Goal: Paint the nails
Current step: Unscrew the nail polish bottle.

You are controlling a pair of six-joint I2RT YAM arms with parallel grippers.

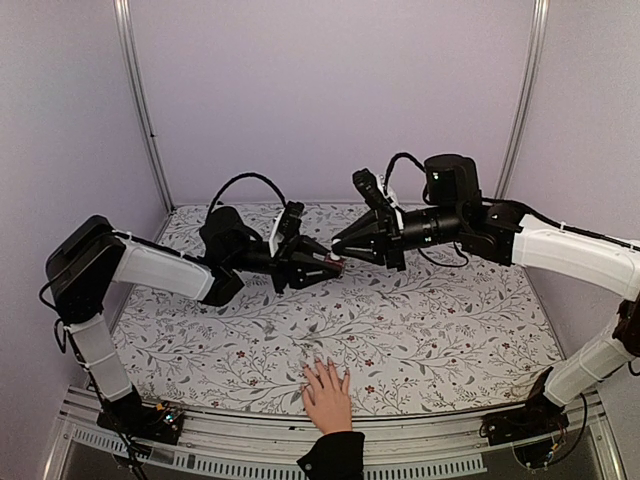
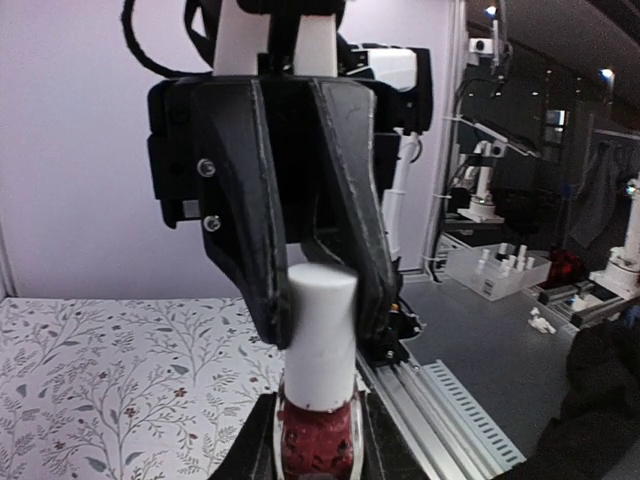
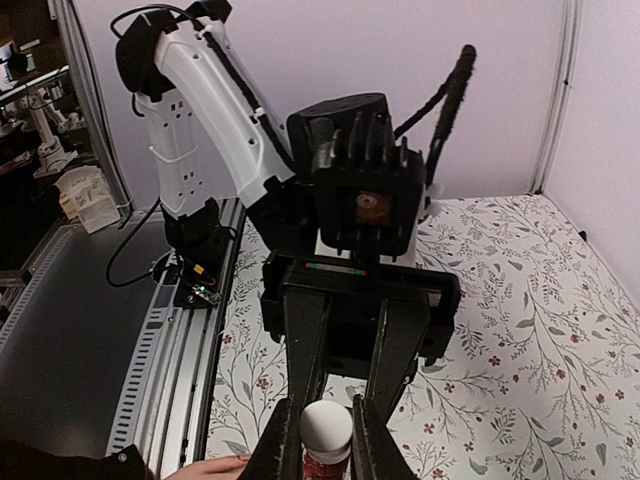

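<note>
Opening time: the left gripper (image 1: 322,268) squeezes the red bottle (image 2: 318,442), and the right gripper (image 1: 342,252) pinches its white cap (image 2: 322,335). Next, twist it off gently.

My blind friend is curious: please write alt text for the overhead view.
Two robot arms meet in mid-air, the left gripper and right gripper both shut on a small dark-red bottle. Below, a human hand lies flat on the flower-patterned table.
</note>
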